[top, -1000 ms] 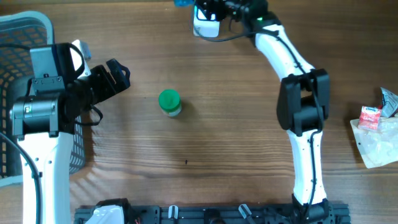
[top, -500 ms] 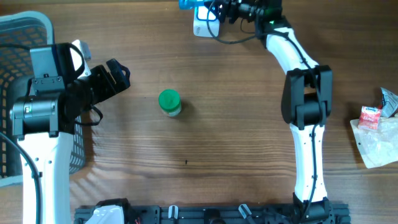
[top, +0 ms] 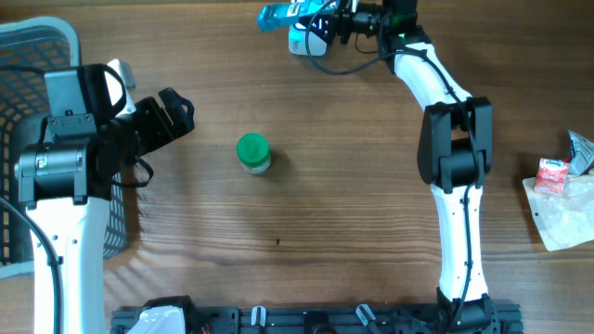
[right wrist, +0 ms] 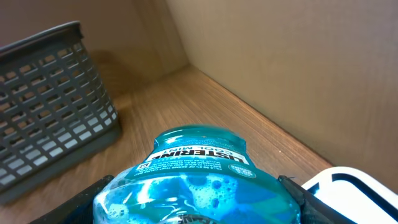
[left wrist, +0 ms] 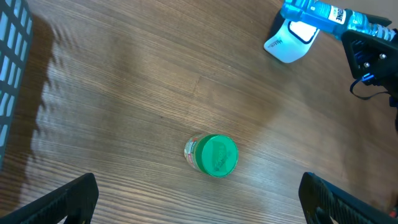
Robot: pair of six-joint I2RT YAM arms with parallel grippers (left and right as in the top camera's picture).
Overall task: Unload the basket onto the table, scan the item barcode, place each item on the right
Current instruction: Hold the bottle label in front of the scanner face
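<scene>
My right gripper is at the far edge of the table, shut on a blue mouthwash bottle that lies on its side and pokes out to the left. The bottle hangs just above and beyond a white barcode scanner. In the right wrist view the bottle fills the space between both fingers, its label facing up, with the scanner at the lower right. The left wrist view also catches the bottle over the scanner. My left gripper stands wide open and holds nothing.
A green-lidded jar stands mid-table, just ahead of the left gripper. A grey mesh basket sits at the left edge. Crumpled packets and a plastic bag lie at the right edge.
The right arm has shifted slightly away from the far edge and turned the blue bottle a little; it still sticks out past the scanner. The left arm and jar have not moved.
</scene>
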